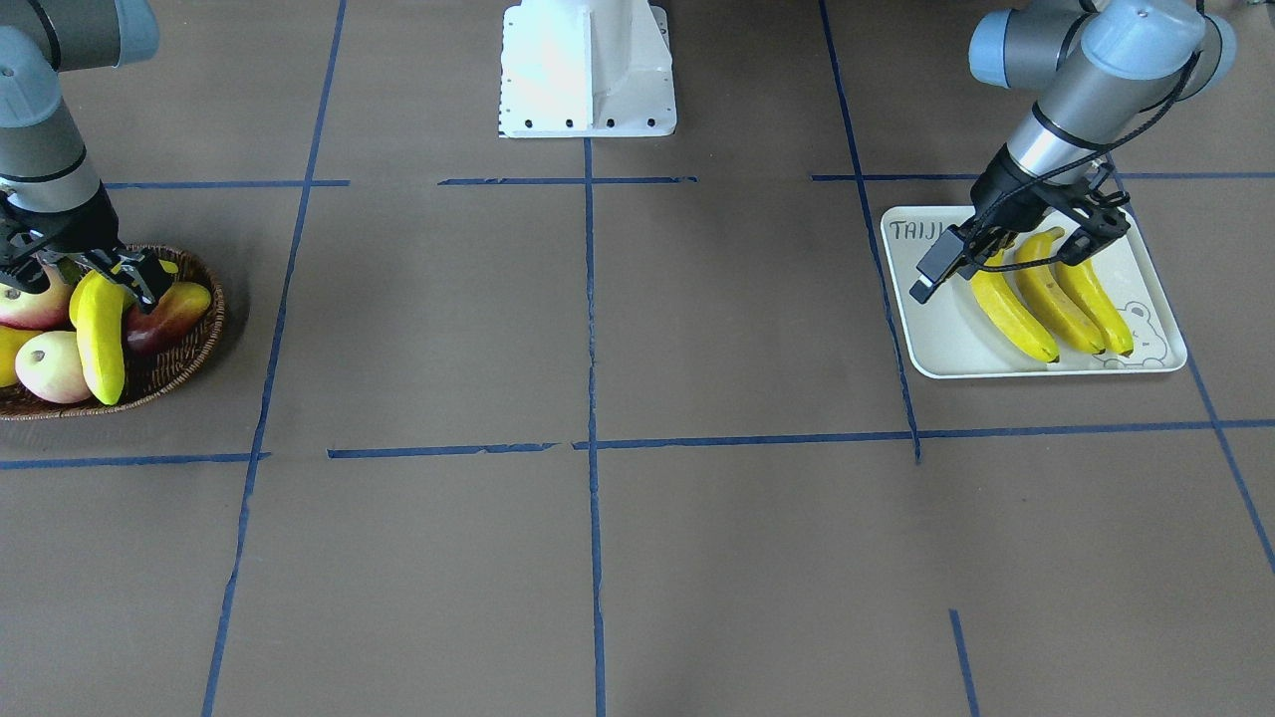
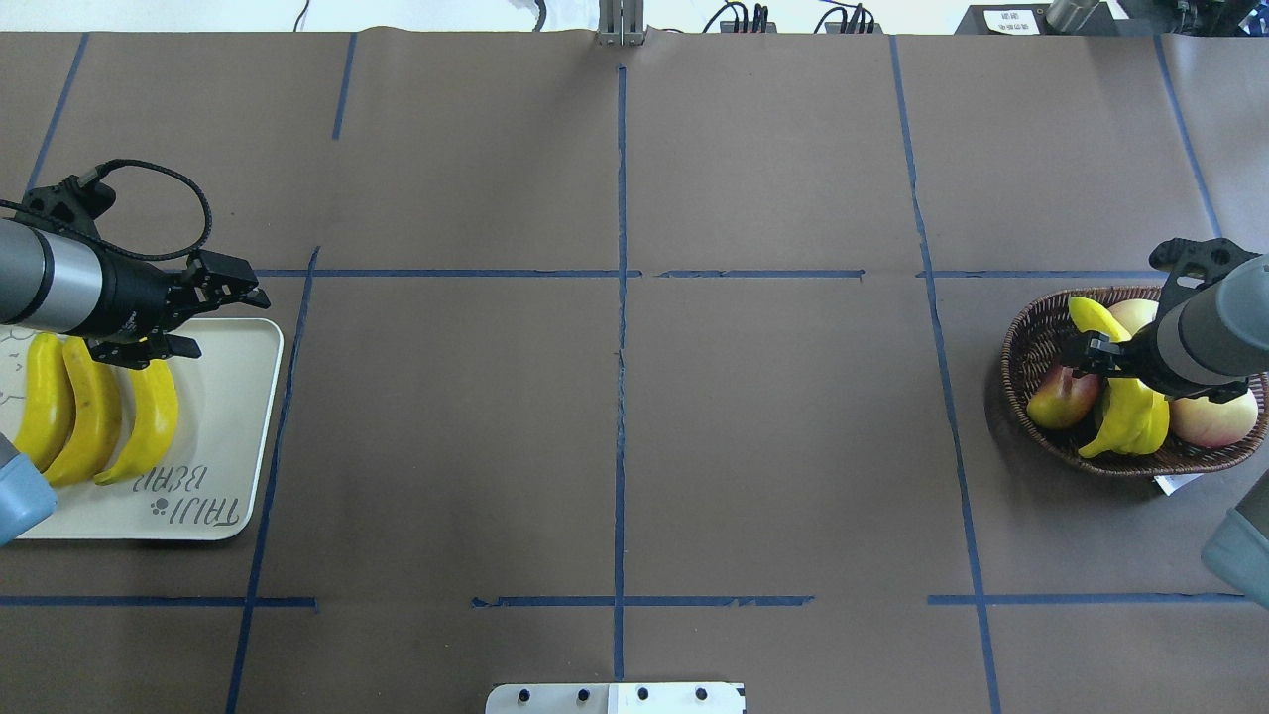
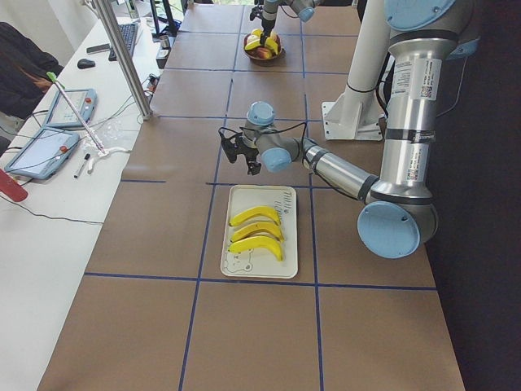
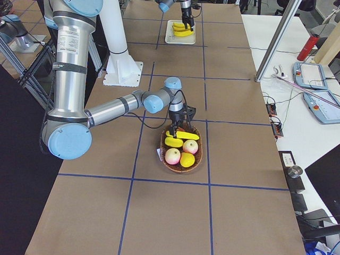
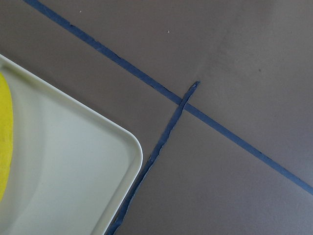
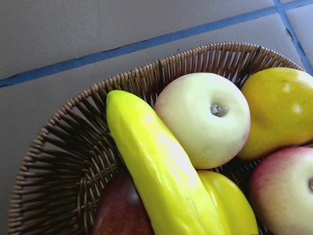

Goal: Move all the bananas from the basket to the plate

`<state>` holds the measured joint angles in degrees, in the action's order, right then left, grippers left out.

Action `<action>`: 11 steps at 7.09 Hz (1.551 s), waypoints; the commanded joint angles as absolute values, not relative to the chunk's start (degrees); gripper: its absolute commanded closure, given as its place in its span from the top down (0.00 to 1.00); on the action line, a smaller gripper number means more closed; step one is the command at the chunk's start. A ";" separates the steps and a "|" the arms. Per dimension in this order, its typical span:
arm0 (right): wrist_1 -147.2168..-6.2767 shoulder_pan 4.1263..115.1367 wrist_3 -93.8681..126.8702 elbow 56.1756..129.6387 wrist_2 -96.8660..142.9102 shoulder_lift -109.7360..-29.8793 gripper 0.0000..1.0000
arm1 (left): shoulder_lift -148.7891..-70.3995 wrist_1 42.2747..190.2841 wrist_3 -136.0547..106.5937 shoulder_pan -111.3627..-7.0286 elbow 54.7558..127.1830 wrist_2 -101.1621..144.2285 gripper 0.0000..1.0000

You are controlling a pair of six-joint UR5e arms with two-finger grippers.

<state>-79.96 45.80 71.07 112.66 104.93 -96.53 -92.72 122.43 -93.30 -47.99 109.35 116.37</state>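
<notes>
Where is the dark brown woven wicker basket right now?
In the overhead view the dark brown woven wicker basket sits at the far right, under the right gripper, far across from the cream rectangular plate on the left.

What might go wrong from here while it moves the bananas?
The right end effector straddles a long yellow fruit packed against an apple in the basket; lifting might drag neighbours out, or grab a lookalike. The left end effector hangs over the plate beside three bananas; a low move could knock them.
</notes>
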 commanded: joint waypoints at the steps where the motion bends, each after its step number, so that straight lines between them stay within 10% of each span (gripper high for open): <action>1: -79.98 45.88 71.02 112.50 105.46 -96.77 0.84 | -92.72 122.43 -93.25 -47.99 109.42 116.37 1.00; 3: -80.07 45.88 70.32 112.67 105.64 -97.47 0.84 | -92.72 122.43 -93.34 -47.99 109.51 116.37 1.00; 6: -79.81 45.88 69.87 113.98 106.08 -97.73 0.10 | -92.72 122.43 -93.34 -47.99 109.78 116.37 1.00; 11: -85.60 50.89 57.87 125.77 112.03 -92.24 0.02 | -94.29 122.43 -93.43 -47.90 110.13 116.54 1.00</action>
<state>-84.30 50.14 62.18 124.25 109.72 -95.68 -93.14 122.43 -93.36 -47.96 110.08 116.40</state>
